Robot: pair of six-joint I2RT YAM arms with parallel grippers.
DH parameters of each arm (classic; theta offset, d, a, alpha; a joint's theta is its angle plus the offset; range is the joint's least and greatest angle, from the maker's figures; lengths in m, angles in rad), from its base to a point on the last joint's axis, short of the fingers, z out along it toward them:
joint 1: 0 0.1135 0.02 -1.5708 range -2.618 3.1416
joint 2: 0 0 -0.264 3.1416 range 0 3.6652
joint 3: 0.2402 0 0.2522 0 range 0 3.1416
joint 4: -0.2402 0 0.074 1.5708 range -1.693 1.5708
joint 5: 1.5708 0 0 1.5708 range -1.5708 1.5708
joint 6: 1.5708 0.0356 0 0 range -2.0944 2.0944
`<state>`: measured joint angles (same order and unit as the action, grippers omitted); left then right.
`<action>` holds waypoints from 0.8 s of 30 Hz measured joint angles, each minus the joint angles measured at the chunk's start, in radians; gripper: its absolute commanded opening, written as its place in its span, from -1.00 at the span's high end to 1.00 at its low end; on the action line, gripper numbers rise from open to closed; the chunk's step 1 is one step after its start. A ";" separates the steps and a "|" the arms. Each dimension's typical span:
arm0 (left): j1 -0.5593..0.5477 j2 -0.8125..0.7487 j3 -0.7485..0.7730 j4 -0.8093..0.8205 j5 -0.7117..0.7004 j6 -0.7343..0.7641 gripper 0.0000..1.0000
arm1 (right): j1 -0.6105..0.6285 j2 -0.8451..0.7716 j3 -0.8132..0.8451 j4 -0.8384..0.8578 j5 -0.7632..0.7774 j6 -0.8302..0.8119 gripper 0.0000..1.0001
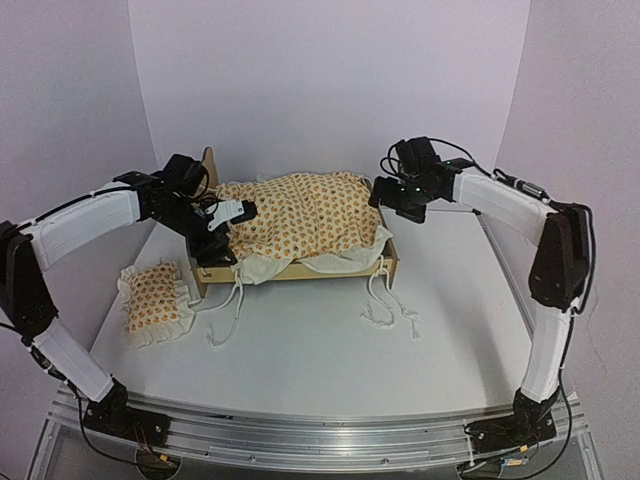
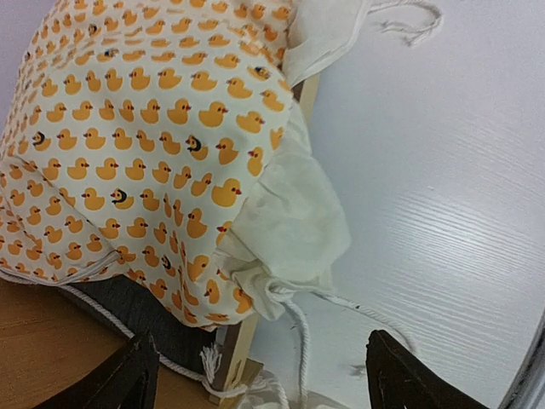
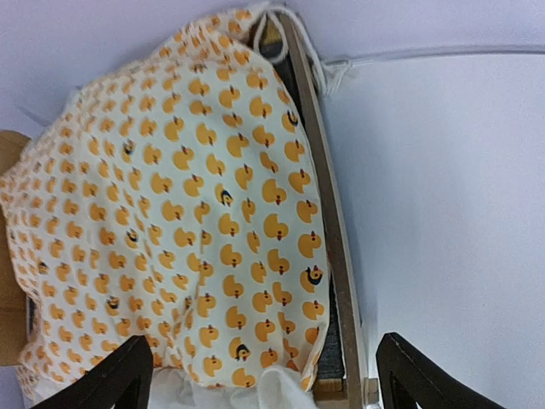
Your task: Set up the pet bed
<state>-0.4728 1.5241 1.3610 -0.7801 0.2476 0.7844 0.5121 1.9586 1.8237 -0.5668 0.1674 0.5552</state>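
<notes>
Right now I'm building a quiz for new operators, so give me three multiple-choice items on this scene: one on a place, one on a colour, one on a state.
1. Where is the pillow?
A) on the table, left of the bed frame
B) inside the frame
C) on the floor

2. What is printed on the bedding?
A) blue stars
B) orange ducks
C) green stripes

3. The left gripper is:
A) shut on the pillow
B) shut on a string
C) open, gripping nothing

Answers:
1. A, the pillow lies on the table off the frame's left end.
2. B, orange ducks cover the cream cloth.
3. C, the left wrist view shows its fingers wide apart, clamping nothing.
</notes>
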 measured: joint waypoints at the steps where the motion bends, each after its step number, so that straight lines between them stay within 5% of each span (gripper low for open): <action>1: 0.000 0.038 0.000 0.025 -0.028 0.000 -0.63 | -0.005 0.047 0.030 -0.023 -0.017 0.002 -0.59; 6: -0.001 0.157 0.000 0.101 -0.112 0.009 -0.35 | -0.005 0.188 0.114 -0.096 -0.088 0.016 -0.21; 8: -0.007 0.190 0.007 0.108 -0.125 0.011 -0.20 | -0.004 0.204 0.115 -0.120 -0.100 0.020 0.16; 9: -0.011 0.204 0.012 0.109 -0.129 0.016 -0.06 | -0.003 0.205 0.115 -0.134 -0.102 0.028 0.52; 12: -0.017 0.232 0.019 0.111 -0.143 0.026 0.60 | -0.001 0.203 0.111 -0.144 -0.106 0.025 0.96; 14: -0.018 0.234 0.020 0.112 -0.148 0.026 0.97 | -0.001 0.200 0.099 -0.148 -0.107 0.027 1.00; 24: 0.067 0.248 0.142 0.066 -0.170 0.052 1.00 | -0.001 0.121 0.035 -0.174 -0.122 0.023 1.00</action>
<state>-0.4060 1.7721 1.5029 -0.7140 0.0772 0.8365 0.5110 2.0791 1.8592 -0.7408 0.0451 0.5786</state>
